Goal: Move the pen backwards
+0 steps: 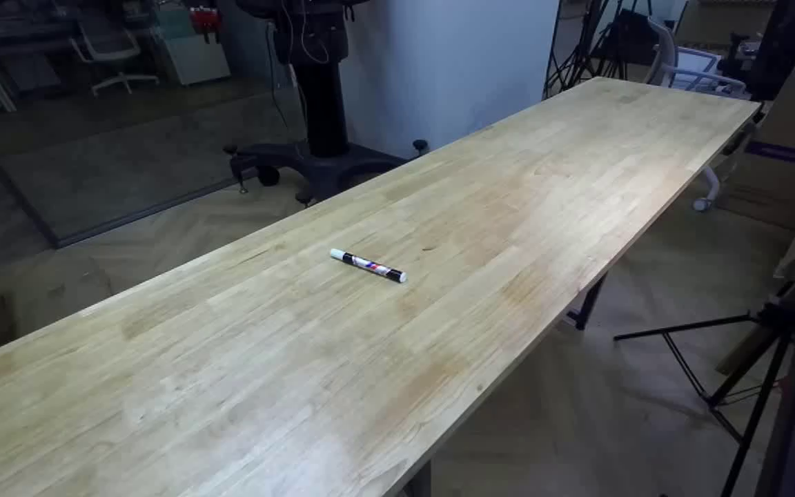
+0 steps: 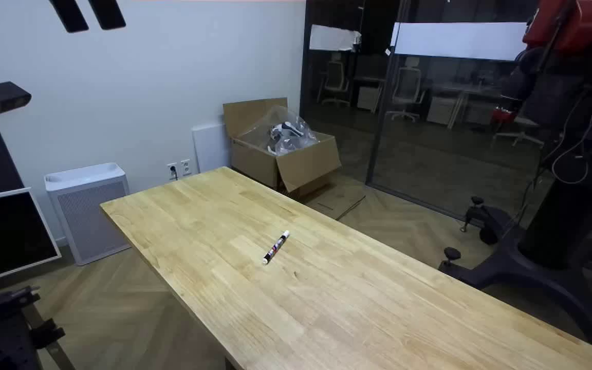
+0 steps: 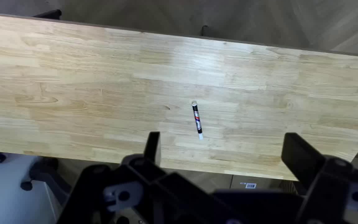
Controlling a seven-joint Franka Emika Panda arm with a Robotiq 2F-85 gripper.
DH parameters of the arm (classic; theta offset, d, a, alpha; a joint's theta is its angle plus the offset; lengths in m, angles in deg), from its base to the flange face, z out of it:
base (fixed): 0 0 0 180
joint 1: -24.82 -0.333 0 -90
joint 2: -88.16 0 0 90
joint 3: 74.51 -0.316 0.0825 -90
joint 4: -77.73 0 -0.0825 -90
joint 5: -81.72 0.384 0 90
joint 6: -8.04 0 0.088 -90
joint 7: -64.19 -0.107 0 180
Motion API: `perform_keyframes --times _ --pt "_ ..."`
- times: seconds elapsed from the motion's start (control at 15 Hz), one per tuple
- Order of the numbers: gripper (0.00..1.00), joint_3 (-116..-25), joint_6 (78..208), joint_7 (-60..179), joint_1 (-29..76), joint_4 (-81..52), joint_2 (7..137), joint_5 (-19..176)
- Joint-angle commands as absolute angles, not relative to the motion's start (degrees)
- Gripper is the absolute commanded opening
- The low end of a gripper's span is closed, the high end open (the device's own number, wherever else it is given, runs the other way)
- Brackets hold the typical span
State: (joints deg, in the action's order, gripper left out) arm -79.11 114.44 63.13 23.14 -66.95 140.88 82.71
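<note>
Pale wood tabletop (image 3: 73,77) across whole wrist view. Lower left, beyond table edge: dark wheeled base (image 3: 47,175). Then one finger (image 3: 151,144) of gripper (image 3: 222,135), spread wide, released. Next, pen (image 3: 197,120): lying flat on tabletop (both exterior views too), around mid-width, apart from fingers, black-banded, whitish middle with red-blue print. Further right, beyond same edge, cardboard (image 3: 267,183) with barcode label (image 3: 250,185). Last, gripper's second finger.
</note>
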Motion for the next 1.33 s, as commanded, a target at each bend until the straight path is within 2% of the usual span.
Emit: perform_keyframes --times 0.0,0.93,1.27 --pt "1.0 -78.83 114.42 62.83 22.7 -66.87 140.81 82.4" --pt "1.0 -78.84 114.46 62.83 22.7 -66.87 140.85 82.4" --pt "1.0 -74.49 121.59 63.53 24.91 -66.51 131.66 83.02"
